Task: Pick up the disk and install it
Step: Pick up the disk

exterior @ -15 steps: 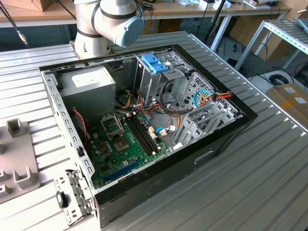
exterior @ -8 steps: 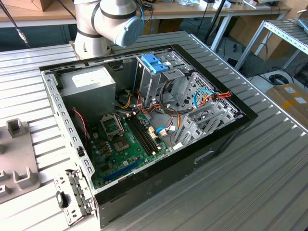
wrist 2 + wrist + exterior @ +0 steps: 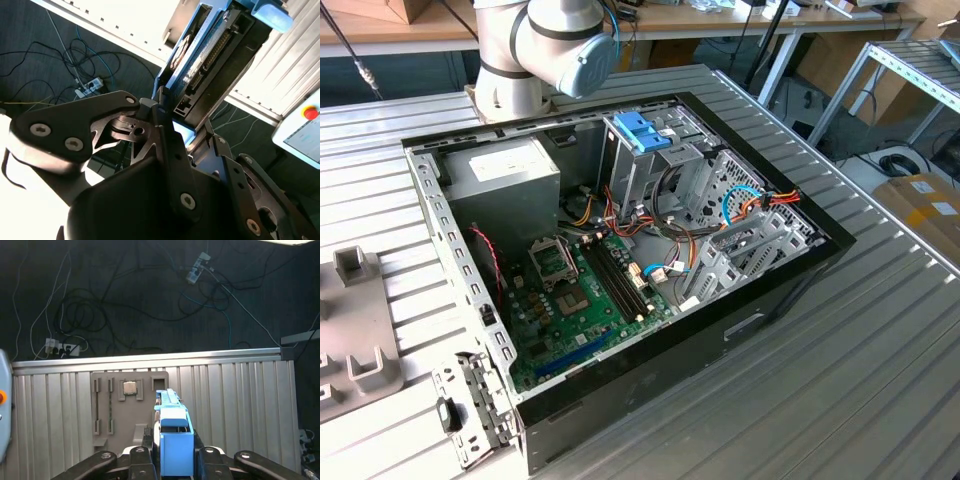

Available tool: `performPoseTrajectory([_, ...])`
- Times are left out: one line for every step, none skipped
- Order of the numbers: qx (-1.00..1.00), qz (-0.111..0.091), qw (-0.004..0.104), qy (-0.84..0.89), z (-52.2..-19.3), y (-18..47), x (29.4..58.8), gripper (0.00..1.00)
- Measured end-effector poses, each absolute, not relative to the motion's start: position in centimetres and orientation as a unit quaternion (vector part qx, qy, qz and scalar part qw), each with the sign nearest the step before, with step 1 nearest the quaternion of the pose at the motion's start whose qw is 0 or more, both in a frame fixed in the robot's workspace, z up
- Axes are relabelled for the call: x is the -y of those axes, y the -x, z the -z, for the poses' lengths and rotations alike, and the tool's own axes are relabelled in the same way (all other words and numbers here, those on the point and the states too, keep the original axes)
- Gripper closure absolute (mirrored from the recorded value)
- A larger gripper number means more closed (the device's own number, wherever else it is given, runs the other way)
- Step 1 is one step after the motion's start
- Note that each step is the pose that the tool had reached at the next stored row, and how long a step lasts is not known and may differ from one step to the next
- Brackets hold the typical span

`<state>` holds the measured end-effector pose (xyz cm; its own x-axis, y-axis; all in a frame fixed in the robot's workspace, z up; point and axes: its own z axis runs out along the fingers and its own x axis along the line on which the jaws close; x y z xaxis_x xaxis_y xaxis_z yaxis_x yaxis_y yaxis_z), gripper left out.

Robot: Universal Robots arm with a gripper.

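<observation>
One gripper [image 3: 175, 459] is clamping the disk [image 3: 174, 417] firmly between its jaws, holding it above the ribbed metal table [image 3: 240, 400].

An open computer case [image 3: 740, 335] lies on the table [image 3: 880, 390], and the arm [image 3: 535, 50] stands behind it. Inside the case, the power supply [image 3: 505, 180] sits at the rear toward the exterior view's left, with the motherboard [image 3: 585, 305] in front of it and the drive cage [image 3: 655, 170] to its right. In the first wrist view the disk [image 3: 175, 442] is clamped in the gripper [image 3: 175, 460] above the table, near a holder plate [image 3: 115, 410] that lies on the table.
</observation>
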<state>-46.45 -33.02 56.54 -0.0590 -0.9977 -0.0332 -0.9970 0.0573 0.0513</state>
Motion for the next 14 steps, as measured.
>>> performPoseTrajectory([0.727, 0.03, 0.005, -0.686, -56.53, 46.41, 33.13, 0.63])
performPoseTrajectory([0.727, 0.03, 0.005, -0.686, -56.5, 46.37, 33.23, 0.63])
performPoseTrajectory([0.727, 0.03, 0.006, -0.686, -56.49, 46.33, 33.31, 0.63])
performPoseTrajectory([0.727, 0.03, 0.006, -0.686, -56.48, 46.3, 33.36, 0.63])
performPoseTrajectory([0.727, 0.03, 0.006, -0.686, -56.46, 46.25, 33.42, 0.63])
performPoseTrajectory([0.727, 0.03, 0.005, -0.686, -56.43, 46.21, 33.49, 0.63])
performPoseTrajectory([0.727, 0.03, 0.005, -0.686, -56.4, 46.16, 33.55, 0.63])
performPoseTrajectory([0.727, 0.03, 0.006, -0.686, -56.39, 46.09, 33.59, 0.63])
performPoseTrajectory([0.727, 0.03, 0.006, -0.686, -56.38, 46.02, 33.63, 0.63])
performPoseTrajectory([0.727, 0.03, 0.006, -0.686, -56.35, 45.95, 33.68, 0.63])
performPoseTrajectory([0.727, 0.03, 0.006, -0.686, -56.33, 45.85, 33.71, 0.63])
performPoseTrajectory([0.727, 0.03, 0.006, -0.686, -56.31, 45.76, 33.73, 0.63])
performPoseTrajectory([0.727, 0.03, 0.006, -0.686, -56.29, 45.59, 33.76, 0.63])
performPoseTrajectory([0.727, 0.03, 0.006, -0.686, -56.28, 45.47, 33.78, 0.63])
